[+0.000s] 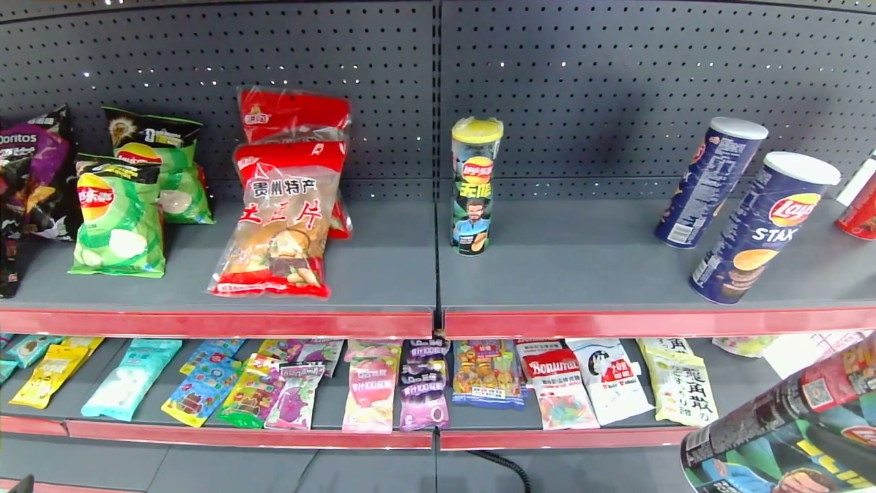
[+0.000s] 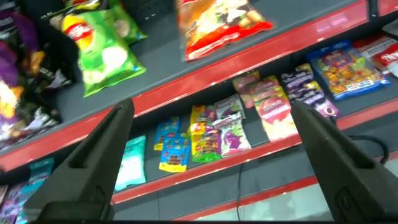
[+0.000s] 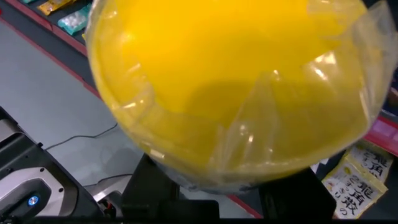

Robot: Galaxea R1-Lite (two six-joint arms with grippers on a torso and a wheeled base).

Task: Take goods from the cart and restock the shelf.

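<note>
A chip can [image 1: 777, 424] with a green, black and red print lies tilted at the lower right of the head view, in front of the lower shelf. Its yellow plastic lid [image 3: 230, 87] sits close to the right wrist camera, and my right gripper [image 3: 217, 199] is shut on the can's body just behind that lid. A matching yellow-lidded can [image 1: 475, 186] stands upright in the middle of the upper shelf [image 1: 438, 322]. My left gripper [image 2: 211, 162] is open with nothing between its fingers, hanging in front of the lower shelf [image 2: 205, 180] of candy packets.
On the upper shelf stand green chip bags [image 1: 120, 219] and red snack bags [image 1: 284, 226] at the left, and two blue cans [image 1: 763, 229] plus a red can [image 1: 861, 212] at the right. Bare shelf lies between the yellow-lidded can and the blue cans. Several candy packets [image 1: 369, 387] line the lower shelf.
</note>
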